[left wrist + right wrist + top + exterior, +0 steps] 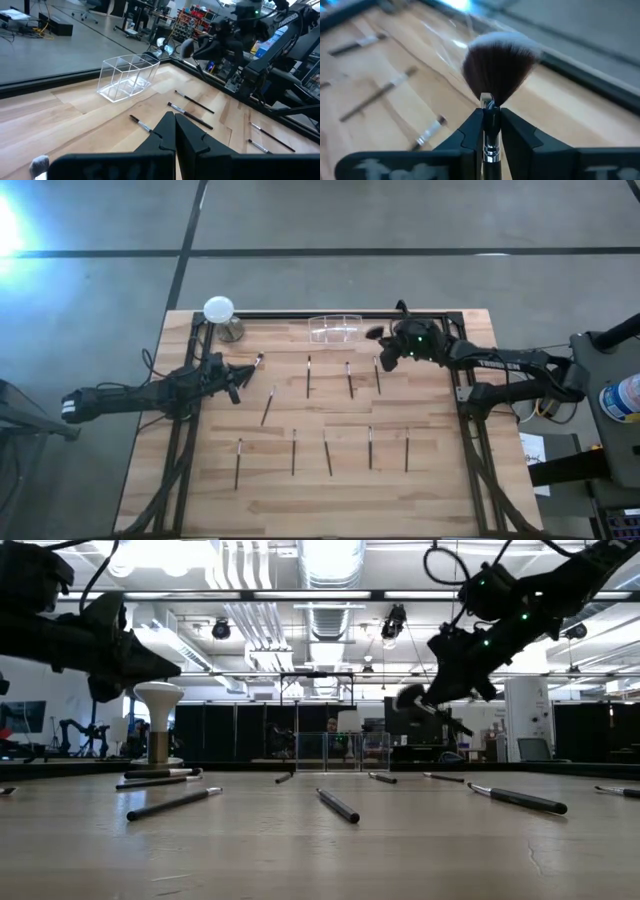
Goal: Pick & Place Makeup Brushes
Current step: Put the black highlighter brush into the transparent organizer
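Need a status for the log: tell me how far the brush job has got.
Done: nothing that shows; the clear container looks empty. In hand: the right gripper is shut on a fluffy brush, held in the air near that container. Left: about ten brushes lie on the table, such as one in the front row. The left gripper is shut and empty.

One camera looks straight down on the whole table (320,500). Another sits level at its surface. Each wrist camera looks close past its own hand; all show the table.
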Action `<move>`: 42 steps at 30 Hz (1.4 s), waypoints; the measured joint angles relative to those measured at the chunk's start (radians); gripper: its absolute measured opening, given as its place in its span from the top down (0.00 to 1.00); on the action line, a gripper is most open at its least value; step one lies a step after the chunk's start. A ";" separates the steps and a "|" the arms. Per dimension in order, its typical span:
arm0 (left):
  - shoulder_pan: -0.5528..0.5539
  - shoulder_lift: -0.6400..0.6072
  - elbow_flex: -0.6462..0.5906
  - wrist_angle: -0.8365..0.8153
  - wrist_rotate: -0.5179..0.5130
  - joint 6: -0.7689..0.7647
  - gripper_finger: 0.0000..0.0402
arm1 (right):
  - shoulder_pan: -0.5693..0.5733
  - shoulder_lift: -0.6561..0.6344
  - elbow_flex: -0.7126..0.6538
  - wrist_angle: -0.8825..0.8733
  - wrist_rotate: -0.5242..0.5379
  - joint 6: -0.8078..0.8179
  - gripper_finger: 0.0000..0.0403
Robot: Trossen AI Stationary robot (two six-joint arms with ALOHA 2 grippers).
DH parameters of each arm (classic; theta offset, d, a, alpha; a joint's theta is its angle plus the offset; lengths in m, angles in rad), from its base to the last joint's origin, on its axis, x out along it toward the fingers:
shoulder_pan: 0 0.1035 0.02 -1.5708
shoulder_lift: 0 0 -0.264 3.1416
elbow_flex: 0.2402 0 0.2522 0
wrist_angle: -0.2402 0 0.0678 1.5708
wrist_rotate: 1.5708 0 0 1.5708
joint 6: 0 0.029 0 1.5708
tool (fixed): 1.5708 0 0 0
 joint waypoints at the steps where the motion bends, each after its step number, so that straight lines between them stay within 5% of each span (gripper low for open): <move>1: 0.000 0.000 0.000 0.002 0.000 0.004 1.00 | 0.010 0.008 -0.019 0.071 -0.001 -0.009 0.87; 9: 0.000 0.000 0.000 0.002 0.000 0.012 1.00 | 0.034 0.142 -0.081 0.411 0.006 -0.030 0.98; 17: 0.000 0.000 0.000 0.002 0.000 0.012 1.00 | 0.032 0.246 -0.002 0.465 0.013 -0.074 0.98; 26: 0.000 0.000 0.000 0.002 0.000 0.021 1.00 | 0.044 0.253 0.139 0.011 0.011 -0.067 0.96; 32: 0.000 0.000 0.000 0.002 0.010 0.022 1.00 | 0.044 0.305 0.238 -0.292 0.005 -0.138 0.82; 42: 0.000 0.000 0.000 0.002 0.013 0.006 1.00 | 0.041 0.489 0.351 -0.422 -0.076 -0.281 0.61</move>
